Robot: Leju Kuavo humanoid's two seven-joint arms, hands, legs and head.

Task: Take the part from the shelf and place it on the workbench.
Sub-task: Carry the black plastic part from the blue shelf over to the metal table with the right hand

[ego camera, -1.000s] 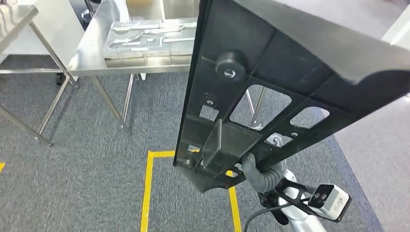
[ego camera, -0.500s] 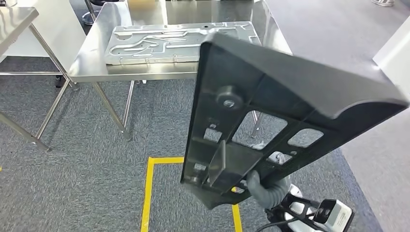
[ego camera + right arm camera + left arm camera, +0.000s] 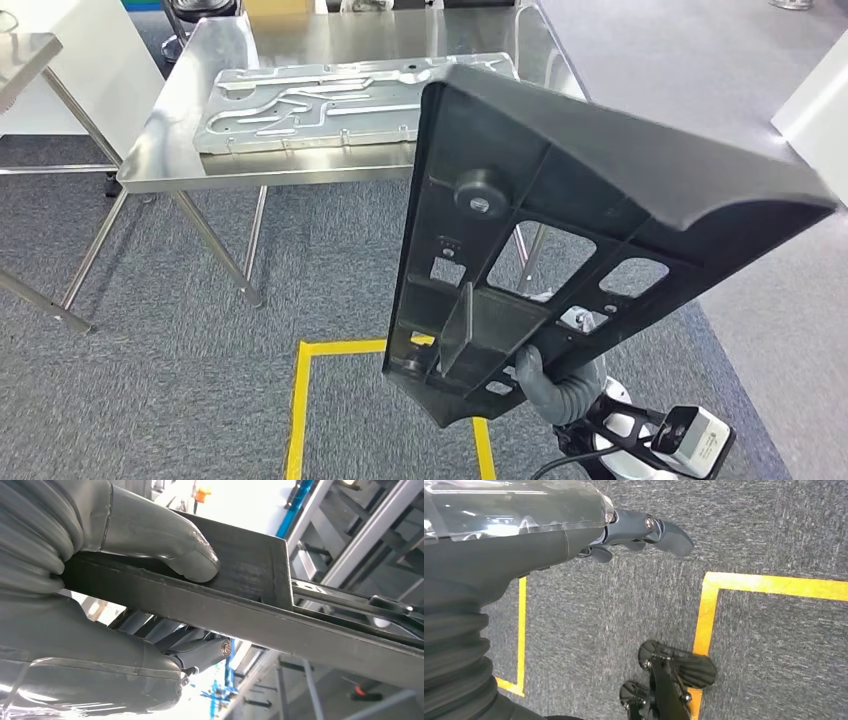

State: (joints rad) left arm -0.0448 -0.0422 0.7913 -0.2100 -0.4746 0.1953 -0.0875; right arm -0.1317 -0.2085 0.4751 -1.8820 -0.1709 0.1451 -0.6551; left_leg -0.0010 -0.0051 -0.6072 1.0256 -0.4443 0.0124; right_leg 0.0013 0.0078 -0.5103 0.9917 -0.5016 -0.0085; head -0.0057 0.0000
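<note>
Nearest, at the lower edge of the head view: right hand [image 3: 548, 385], grey and ribbed, clamped on the bottom end of the part [image 3: 560, 230]. In the right wrist view, thick thumb [image 3: 165, 542] pressed flat on one face of the black part [image 3: 260, 605], darker fingers [image 3: 192, 647] curled against the opposite face, so a firm pinch across the plate. White wrist camera [image 3: 690, 440] just below and right of the hand.

Part itself: large black moulded panel, held up off the floor, tilted, wide end high and to the right, narrow end down at the hand. Ribbed inner face turned to the head camera, with a round knob [image 3: 480, 190], several cut-out windows and a raised box-like tab near the hand.

Left hand [image 3: 624, 530] hanging over grey carpet [image 3: 624, 605], holding nothing, fingers loosely bent and slightly apart.

Below the part on the carpet: yellow tape square [image 3: 300, 410].

Farther off: steel workbench [image 3: 160, 150] on slanted legs, well beyond the part's lower end, the panel's upper edge overlapping the bench's right front corner in the head view. On the benchtop, flat silver stamped plate [image 3: 300, 100] lying across the middle, close to the front edge. Second steel table [image 3: 25, 50] at the far left.
</note>
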